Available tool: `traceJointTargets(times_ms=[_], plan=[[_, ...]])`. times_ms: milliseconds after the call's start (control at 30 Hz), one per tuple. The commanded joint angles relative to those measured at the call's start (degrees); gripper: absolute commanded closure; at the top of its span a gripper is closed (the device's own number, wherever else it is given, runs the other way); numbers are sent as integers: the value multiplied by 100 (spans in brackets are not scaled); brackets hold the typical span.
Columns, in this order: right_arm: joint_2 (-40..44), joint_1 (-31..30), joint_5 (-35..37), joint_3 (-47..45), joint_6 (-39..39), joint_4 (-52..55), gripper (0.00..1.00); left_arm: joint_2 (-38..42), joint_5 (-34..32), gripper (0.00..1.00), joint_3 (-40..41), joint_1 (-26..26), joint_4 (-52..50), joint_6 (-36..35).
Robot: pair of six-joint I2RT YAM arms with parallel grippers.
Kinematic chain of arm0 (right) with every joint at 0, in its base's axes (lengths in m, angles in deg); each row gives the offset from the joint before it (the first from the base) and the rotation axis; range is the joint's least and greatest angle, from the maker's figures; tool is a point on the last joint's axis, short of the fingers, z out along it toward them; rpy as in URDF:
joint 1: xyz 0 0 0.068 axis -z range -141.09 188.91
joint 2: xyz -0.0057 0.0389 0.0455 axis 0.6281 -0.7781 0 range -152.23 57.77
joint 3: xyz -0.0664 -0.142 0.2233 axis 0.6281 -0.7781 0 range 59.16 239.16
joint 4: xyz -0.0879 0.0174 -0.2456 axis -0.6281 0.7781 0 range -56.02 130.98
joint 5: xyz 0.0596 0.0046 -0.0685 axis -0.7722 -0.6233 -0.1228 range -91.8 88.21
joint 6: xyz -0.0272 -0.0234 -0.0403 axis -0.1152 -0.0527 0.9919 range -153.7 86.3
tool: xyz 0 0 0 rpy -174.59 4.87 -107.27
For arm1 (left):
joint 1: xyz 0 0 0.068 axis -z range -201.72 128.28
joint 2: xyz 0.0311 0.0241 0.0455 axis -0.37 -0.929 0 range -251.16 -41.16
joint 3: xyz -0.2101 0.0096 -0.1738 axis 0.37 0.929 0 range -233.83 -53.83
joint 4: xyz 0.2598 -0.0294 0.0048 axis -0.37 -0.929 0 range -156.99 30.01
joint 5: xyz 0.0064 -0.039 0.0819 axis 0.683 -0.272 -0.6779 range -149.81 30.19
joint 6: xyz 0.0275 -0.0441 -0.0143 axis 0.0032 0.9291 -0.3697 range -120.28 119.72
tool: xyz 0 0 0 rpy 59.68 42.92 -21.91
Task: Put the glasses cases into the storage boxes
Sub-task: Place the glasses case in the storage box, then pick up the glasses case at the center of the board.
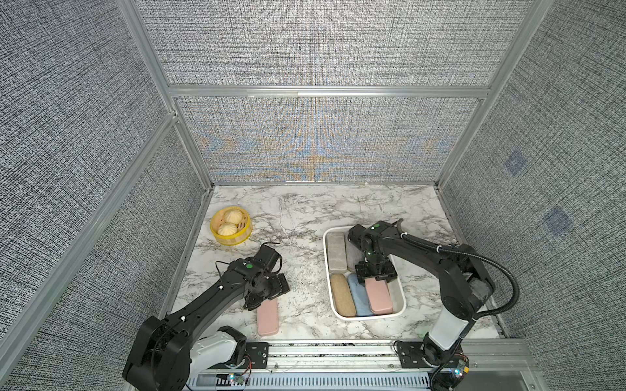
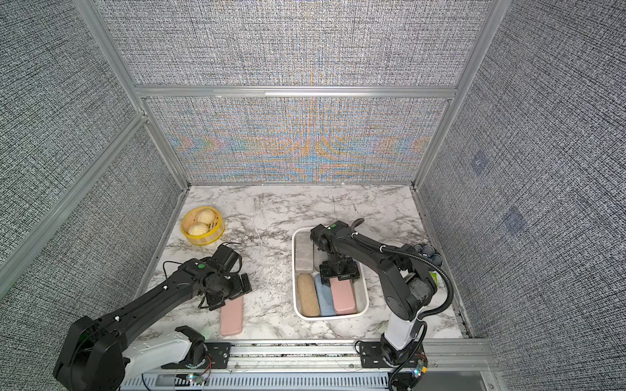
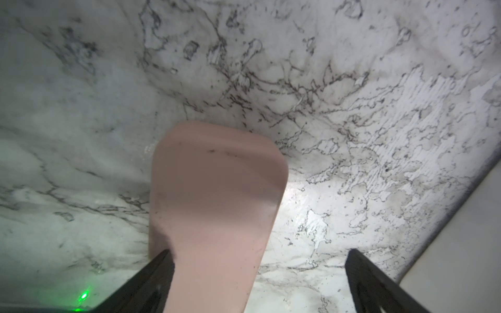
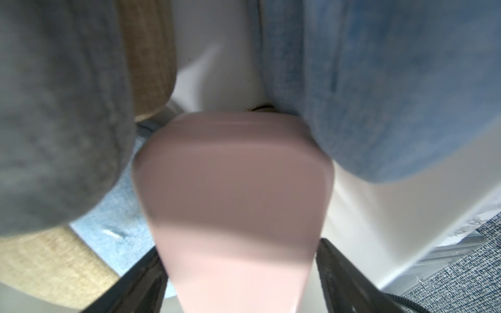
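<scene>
Glasses cases, seven counted: six in white storage box [image 1: 326, 267], one loose on counter [image 1: 305, 216].
Boxed, near half, side by side: boxed pink case [image 1: 379, 296], blue case [image 1: 359, 294], tan case [image 1: 342, 295]. Far half: grey case [image 1: 336, 252], second grey case [image 1: 353, 259], second blue case. Right fingers [image 4: 347, 281] closely flank boxed pink case; gripping or freed, cannot tell. Loose pink case [image 1: 267, 318] lies flat, left of box; left fingers [image 3: 151, 279] spread wide, one at its edge. Yellow steamer basket [image 1: 233, 239], far left.
</scene>
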Motion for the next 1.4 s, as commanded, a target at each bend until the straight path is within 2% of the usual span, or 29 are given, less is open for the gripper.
traceJointTargets(times_ms=[0,233,433,500,600,767,900,1200,1367], plan=[[212,-21,137,43,-105,204,6,3,-19,1,38,28,-83,100],[1138,-270,354,515,-377,862,3,-95,-71,1,104,124,-177,215],[1853,-438,391,849,-757,1186,3,-452,3,9,80,154,-177,221],[1985,-462,416,887,-836,1277,4,-459,21,8,85,177,-371,193],[2196,-473,461,782,-920,1295,4,-152,-95,1,154,221,-707,137],[2365,-491,427,533,-1015,1256,3,519,-234,1,119,221,-1137,373],[2416,-500,427,492,-1045,1221,3,678,-509,1,12,221,-1421,511],[2621,-500,497,518,-1099,1341,3,-29,21,1,315,221,-691,359],[2706,-500,445,475,-1107,1357,4,-354,149,5,212,221,-400,178]])
